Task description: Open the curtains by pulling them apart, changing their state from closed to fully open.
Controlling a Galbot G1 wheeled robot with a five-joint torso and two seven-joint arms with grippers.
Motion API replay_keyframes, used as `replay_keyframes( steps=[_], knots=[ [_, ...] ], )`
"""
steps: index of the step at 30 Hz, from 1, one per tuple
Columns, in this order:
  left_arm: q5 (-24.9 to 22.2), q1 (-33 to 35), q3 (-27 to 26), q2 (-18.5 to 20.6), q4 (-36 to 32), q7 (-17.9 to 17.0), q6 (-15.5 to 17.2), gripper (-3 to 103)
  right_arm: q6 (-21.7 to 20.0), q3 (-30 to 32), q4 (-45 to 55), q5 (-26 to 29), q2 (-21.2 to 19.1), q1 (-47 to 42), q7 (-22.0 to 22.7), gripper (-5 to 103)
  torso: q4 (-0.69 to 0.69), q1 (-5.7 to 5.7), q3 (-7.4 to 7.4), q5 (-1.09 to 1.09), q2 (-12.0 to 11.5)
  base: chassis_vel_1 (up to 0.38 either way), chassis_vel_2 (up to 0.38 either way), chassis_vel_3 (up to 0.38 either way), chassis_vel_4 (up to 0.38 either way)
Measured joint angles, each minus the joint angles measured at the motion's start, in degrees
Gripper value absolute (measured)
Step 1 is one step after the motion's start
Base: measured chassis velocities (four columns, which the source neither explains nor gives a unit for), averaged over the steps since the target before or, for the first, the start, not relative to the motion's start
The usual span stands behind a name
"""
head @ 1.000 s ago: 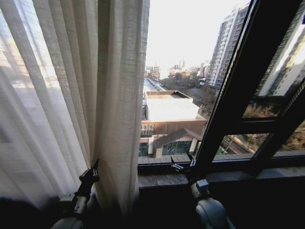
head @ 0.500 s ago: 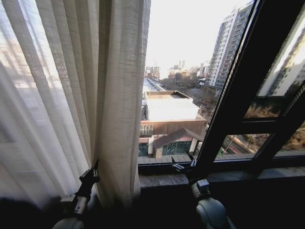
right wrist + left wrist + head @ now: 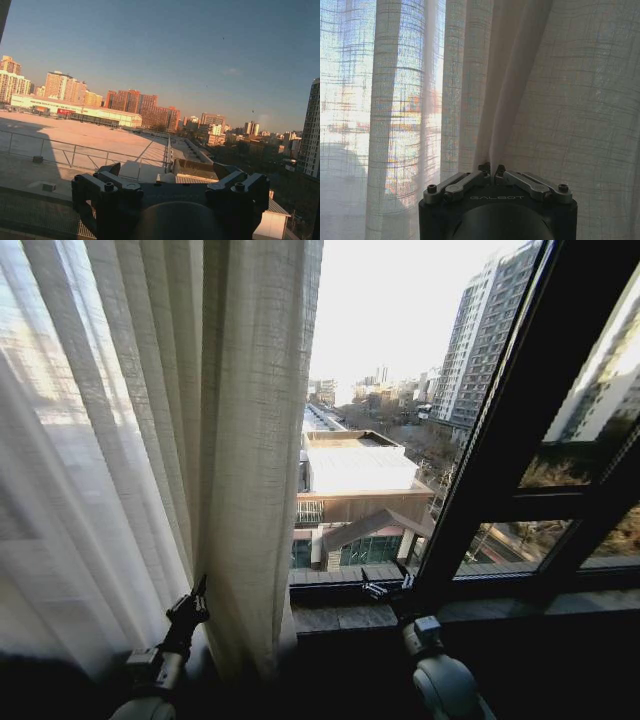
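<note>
- In the head view the curtains (image 3: 160, 440) fill the side from about 8 o'clock up to 12 o'clock. They hang in many vertical pleats, and their thick inner edge falls down just left of the centre of the picture.
- The left end effector (image 3: 192, 602) is at about 7 o'clock, and it points up into the lower part of the fabric, beside the thick edge fold.
- In the left wrist view the left end effector (image 3: 492, 169) is clenched on a narrow fold of the curtains (image 3: 520, 75). The two fingertips (image 3: 484, 167) meet with the fabric pinched between them, and the fold goes up from the tips in a tight ridge.
- To the right of the curtain edge the glass is uncovered, and buildings (image 3: 360, 480) are seen through it.
- The dark window frame (image 3: 500, 440) runs in a slant from about 1 o'clock down to the window sill (image 3: 340, 618).
- The right end effector (image 3: 385, 586) is at about 5 o'clock, over the sill and well apart from the curtains.
- In the right wrist view the right end effector (image 3: 170, 172) is released: its fingers (image 3: 111, 170) stand apart and hold nothing.
</note>
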Motion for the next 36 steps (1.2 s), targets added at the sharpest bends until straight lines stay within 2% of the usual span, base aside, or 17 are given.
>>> replay_keyframes(
  steps=[14,18,23,25,27,28,29,30,32,33,36],
  knots=[
    [0.4,0.0,0.0,-0.5,0.3,0.0,-0.3,0,0.1,0.0,-0.4,0.0,-0.2,0.2,0.0,100,0.00,0.00,0.00,0.00,0.0,0.000,0.000,0.000,0.000],
    [0.6,0.0,0.0,-0.7,0.3,0.0,-0.4,0,1.3,0.0,-0.8,1.0,-0.2,0.2,0.0,100,0.00,0.00,0.00,0.00,0.0,0.000,0.000,0.000,0.000],
    [1.5,0.4,0.0,-0.7,1.3,2.8,-1.4,0,2.0,-0.2,-1.1,1.4,-0.2,0.1,-0.1,100,0.00,0.00,0.00,-0.01,0.0,0.000,0.000,0.000,0.000],
    [1.8,0.3,0.0,-0.9,1.5,1.8,-1.4,0,2.0,-0.2,-1.1,1.4,-0.2,0.2,-0.2,100,0.00,0.00,0.00,0.00,0.0,0.000,0.000,0.000,0.000],
    [1.8,-0.3,-0.1,-1.8,1.5,-4.9,0.1,0,2.2,-0.3,-1.1,1.4,-0.2,0.3,-0.3,100,0.00,0.00,0.00,0.00,0.0,0.000,0.000,0.000,0.000],
    [1.4,-1.1,-0.5,-2.4,1.4,-11.6,2.0,0,2.2,-0.3,-1.1,1.4,-0.2,0.3,-0.3,100,0.00,0.00,0.00,0.00,0.0,0.000,0.000,0.000,0.000],
    [1.4,-1.1,-0.5,-2.4,1.4,-11.6,2.0,0,2.2,-0.3,-1.1,1.4,-0.2,0.3,-0.3,100,0.00,0.00,0.00,0.00,0.0,0.000,0.000,0.000,0.000],
    [1.2,-1.6,-1.0,-2.5,1.4,-16.5,2.7,0,2.2,-0.4,-1.1,1.4,-0.2,0.3,-0.3,100,-0.01,0.00,0.00,0.01,0.0,0.000,0.000,0.000,0.000],
    [1.1,-2.1,-1.6,-2.4,1.4,-23.1,3.5,0,2.2,-0.5,-1.1,1.4,-0.2,0.4,-0.4,100,0.01,0.00,0.00,0.00,0.0,0.000,0.000,0.000,0.000],
    [1.0,-2.1,-1.8,-2.3,1.2,-24.8,3.9,0,2.2,-0.5,-1.1,1.4,-0.2,0.4,-0.4,100,0.02,0.00,0.00,-0.01,0.0,0.000,0.000,0.000,0.000],
    [0.9,-1.9,-1.9,-2.0,0.7,-25.7,3.9,0,2.2,-0.8,-1.2,1.4,0.0,0.5,-0.4,100,0.02,0.00,0.00,-0.02,0.0,0.000,0.000,0.000,0.000]
  ],
)
